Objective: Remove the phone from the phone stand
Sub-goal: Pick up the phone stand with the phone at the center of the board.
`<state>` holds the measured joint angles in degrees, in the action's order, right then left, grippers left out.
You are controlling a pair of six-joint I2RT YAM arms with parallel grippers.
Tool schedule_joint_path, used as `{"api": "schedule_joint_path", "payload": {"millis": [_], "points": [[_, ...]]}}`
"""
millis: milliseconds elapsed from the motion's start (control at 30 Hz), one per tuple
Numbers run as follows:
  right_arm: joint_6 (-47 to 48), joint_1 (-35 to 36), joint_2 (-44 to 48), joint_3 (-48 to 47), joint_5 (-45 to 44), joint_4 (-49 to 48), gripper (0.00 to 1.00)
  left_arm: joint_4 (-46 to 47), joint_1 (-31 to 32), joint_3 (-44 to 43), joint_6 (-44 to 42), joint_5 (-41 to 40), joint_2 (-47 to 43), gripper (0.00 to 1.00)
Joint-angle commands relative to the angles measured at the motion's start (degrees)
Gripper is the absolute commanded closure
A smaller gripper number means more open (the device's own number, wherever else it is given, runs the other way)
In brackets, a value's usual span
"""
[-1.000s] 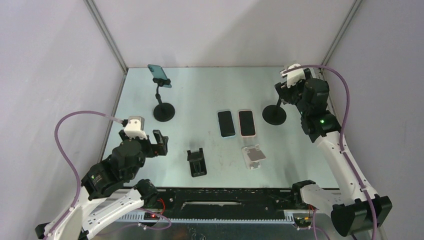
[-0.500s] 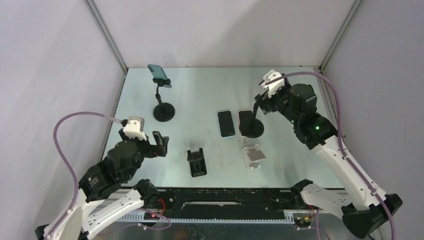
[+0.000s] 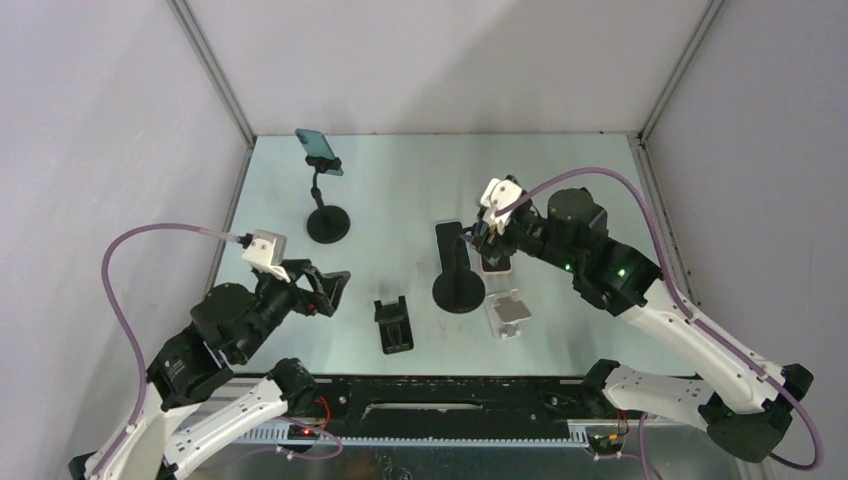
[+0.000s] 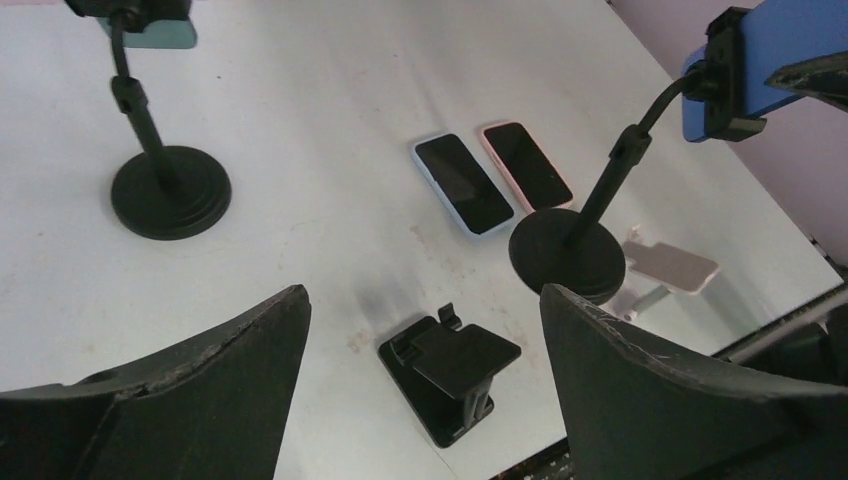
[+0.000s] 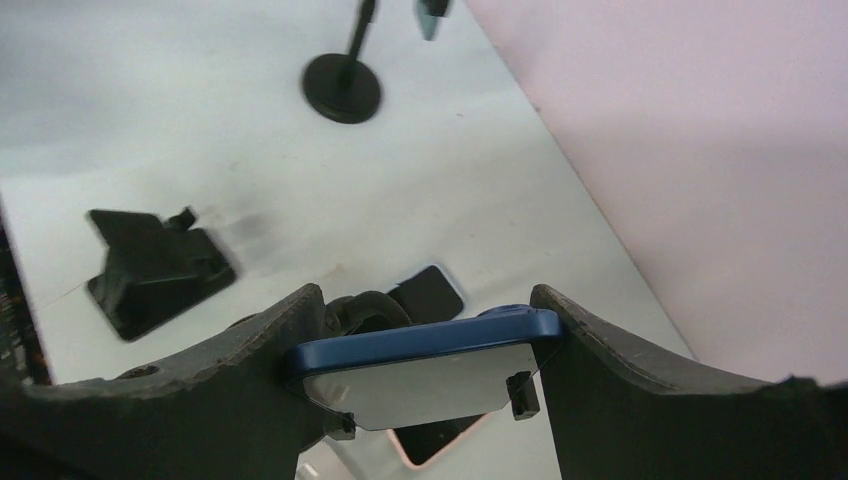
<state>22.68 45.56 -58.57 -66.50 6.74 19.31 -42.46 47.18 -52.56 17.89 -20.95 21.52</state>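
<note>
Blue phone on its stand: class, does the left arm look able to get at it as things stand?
Probably not easily: the right gripper holds the blue phone across both edges, and the open left gripper hangs well short.

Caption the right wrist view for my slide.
Right gripper clamps the blue phone, still clipped in its stand, above the table.

Clamped crosswise in the cradle atop a black phone stand [image 4: 565,255], blue phone [image 5: 420,345]; thin stem leaning far and right from a round base, near mid-scene, slightly right.
</note>
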Motion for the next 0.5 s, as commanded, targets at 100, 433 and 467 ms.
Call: {"api": "schedule_joint_path", "payload": {"millis": [100, 433, 467], "points": [[4.90, 6.00, 0.27, -4.52, 5.76, 0.31, 1.00, 3.40, -0.33, 0.14, -0.81, 8.47, 2.34, 0.10], [4.38, 8.43, 4.28, 6.83, 9.28, -6.56, 1.00, 13.54, 4.63, 6.14, 1.89, 25.57, 7.55, 0.16], [4.67, 8.43, 5.29, 8.36, 10.20, -7.27, 1.00, 14.38, 8.14, 6.67, 2.08, 23.74, 7.52, 0.16]]}}
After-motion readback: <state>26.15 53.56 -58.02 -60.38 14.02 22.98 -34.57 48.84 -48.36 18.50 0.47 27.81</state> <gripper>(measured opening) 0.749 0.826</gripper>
